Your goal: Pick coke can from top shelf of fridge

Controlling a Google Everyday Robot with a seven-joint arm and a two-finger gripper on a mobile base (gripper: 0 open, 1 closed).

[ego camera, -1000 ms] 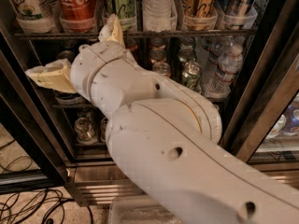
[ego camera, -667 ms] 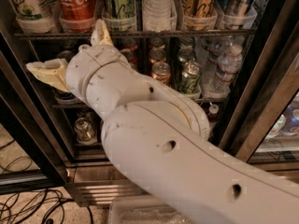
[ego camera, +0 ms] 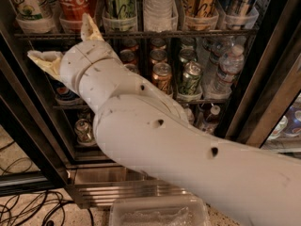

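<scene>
Hidden or cut off:
- The coke can [ego camera: 77,1] loses its upper part and lid past the picture's top edge. Only the red body with slanted white script shows.
- Its foot sits in a clear tub. The tub's front wall and a cream fingertip cover the lowest band.
- The white arm [ego camera: 164,140] fills the space below and right of the coke can. It blocks most of the lower racks and part of the fridge [ego camera: 28,126] base.
- The neighbours to the right of the coke can are also cropped at the top: a green can [ego camera: 120,1], a water bottle [ego camera: 160,4] and a gold can [ego camera: 200,1].
- Whether the upper finger touches the tub: cannot tell.

Coke can:
- It stands upright on the top shelf [ego camera: 188,33], second from the left, with its long axis vertical.
- The lid end points up out of view and the script faces the room.

Gripper [ego camera: 59,36]:
- It sits just below and left of the coke can, in front of the shelf edge.
- The fingers [ego camera: 90,29] are spread wide apart and hold nothing.
- One finger points up to the coke can's base. The other points left, away from the can.

Elsewhere:
- A copper-orange can [ego camera: 162,76] stands on the rack below and right of the coke can.
- Cables [ego camera: 28,206] lie on the floor far below the coke can.
</scene>
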